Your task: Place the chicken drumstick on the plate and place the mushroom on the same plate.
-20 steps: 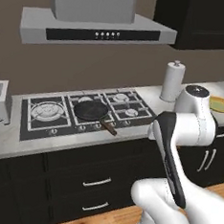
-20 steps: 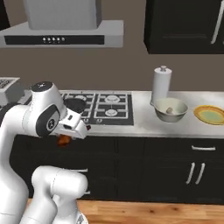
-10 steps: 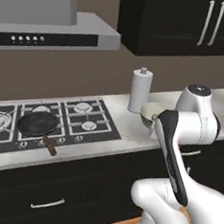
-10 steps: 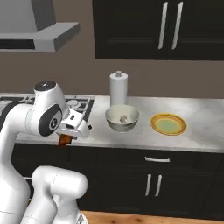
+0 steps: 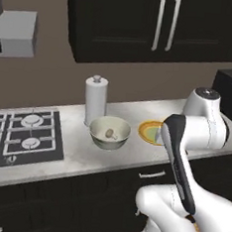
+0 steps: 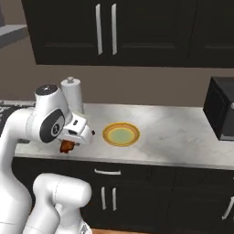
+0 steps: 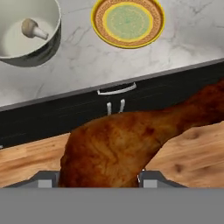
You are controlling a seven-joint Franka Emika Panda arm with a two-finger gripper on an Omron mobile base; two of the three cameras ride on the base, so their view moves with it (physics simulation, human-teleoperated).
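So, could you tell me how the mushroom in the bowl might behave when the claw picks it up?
The mushroom looks tiny, so probably light. Its rounded cap may roll against the bowl's curved wall, and the thin stem seems easy to slip from.

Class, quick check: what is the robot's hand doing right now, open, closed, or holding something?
Hand: closed on the chicken drumstick, held in front of the counter.

No readable text, labels, brands, numbers or signs on any surface, cabinet, appliance or object in view.

A cream bowl stands beside a paper-towel roll.
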